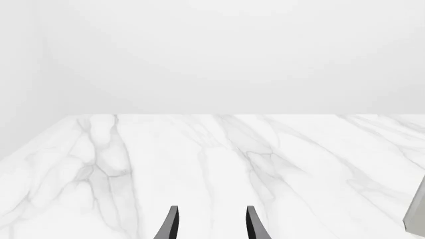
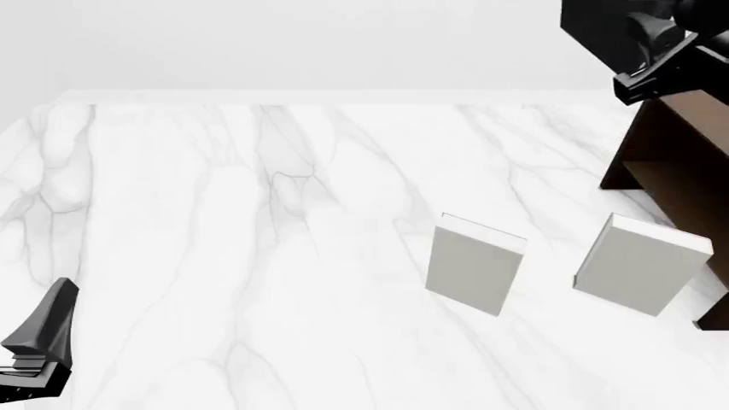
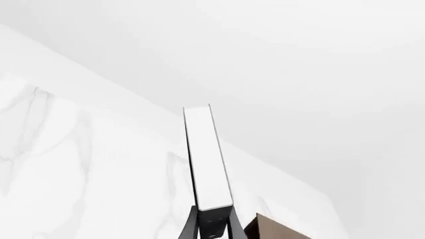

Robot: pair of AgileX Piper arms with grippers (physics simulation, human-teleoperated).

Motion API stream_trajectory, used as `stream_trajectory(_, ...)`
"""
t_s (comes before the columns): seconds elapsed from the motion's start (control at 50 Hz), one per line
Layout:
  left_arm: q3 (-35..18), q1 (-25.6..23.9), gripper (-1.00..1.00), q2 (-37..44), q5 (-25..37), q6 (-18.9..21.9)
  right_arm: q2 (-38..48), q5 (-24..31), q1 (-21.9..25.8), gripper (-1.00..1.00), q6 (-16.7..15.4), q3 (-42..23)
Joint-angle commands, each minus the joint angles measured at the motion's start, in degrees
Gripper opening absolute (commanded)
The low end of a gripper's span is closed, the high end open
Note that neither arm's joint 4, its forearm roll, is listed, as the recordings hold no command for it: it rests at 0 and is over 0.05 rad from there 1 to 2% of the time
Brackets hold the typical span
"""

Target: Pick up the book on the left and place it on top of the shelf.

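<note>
1. Left wrist view: my left pincer (image 1: pixel 212 226) hovers over bare marble tabletop (image 1: pixel 199 164), fingers spread and holding nothing. A grey book (image 1: pixel 416 211) shows at the frame's edge.
2. Front view: my right pincer (image 2: pixel 672 64) is raised above the shelf (image 2: pixel 684 145), clenched on the book (image 2: pixel 598 34), its dark cover seen at the frame's upper corner. Two grey books stand on the tabletop in front of the shelf, one (image 2: pixel 644 265) just beside it, the other (image 2: pixel 476 265) farther off.
3. Right wrist view: the book's white page edge (image 3: pixel 207 159) stands up between my right fingers, the shelf's brown corner (image 3: pixel 275 229) beside them.
</note>
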Motion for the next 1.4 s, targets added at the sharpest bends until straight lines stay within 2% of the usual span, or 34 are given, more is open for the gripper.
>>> stream_trajectory(0.02, 0.0, 0.0, 1.0, 0.0, 0.0, 0.0, -1.8, -0.3, -3.7, -1.0, -1.7, -0.2)
stream_trajectory(0.2, 0.0, 0.0, 1.0, 0.0, 0.0, 0.0, -3.6, 1.1, -6.2, -1.0, -3.3, -0.6)
stream_trajectory(0.9, 0.0, 0.0, 1.0, 0.0, 0.0, 0.0, -2.6, 0.0, -13.3, -1.0, -9.0, -1.1)
stream_trajectory(1.4, 0.0, 0.0, 1.0, 0.0, 0.0, 0.0, -0.3, -2.9, -18.1, -1.0, -12.4, -0.5)
